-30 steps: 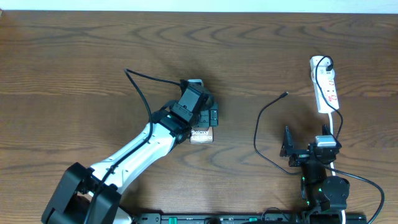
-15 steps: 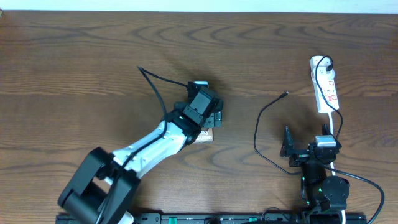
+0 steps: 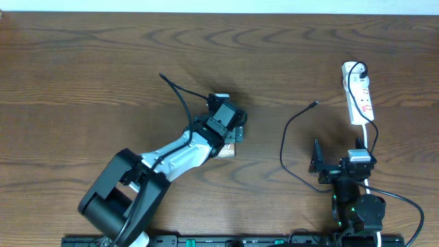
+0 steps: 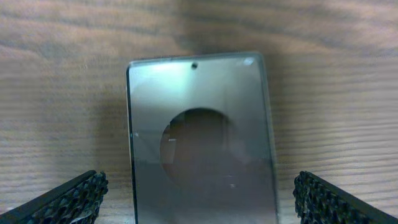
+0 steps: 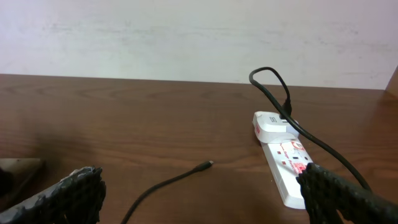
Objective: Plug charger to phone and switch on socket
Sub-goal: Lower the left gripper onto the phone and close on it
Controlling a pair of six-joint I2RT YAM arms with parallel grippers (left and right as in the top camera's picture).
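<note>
The worktop (image 3: 82, 68) is carrying one phone (image 4: 202, 143), one charger (image 3: 283, 147) and one socket (image 3: 359, 96), the socket lying by the right edge. Two arms are rising from the near edge: left arm (image 3: 171, 154), right arm (image 3: 350, 180).

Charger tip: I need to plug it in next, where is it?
Overhead view, right side: the charger tip lies on the table, left of the power strip.

Right gripper (image 5: 199, 182) fingers spread wide, charger (image 5: 206, 165) tip lies on table (image 5: 124, 112), plug in white socket (image 5: 277, 149).
</note>
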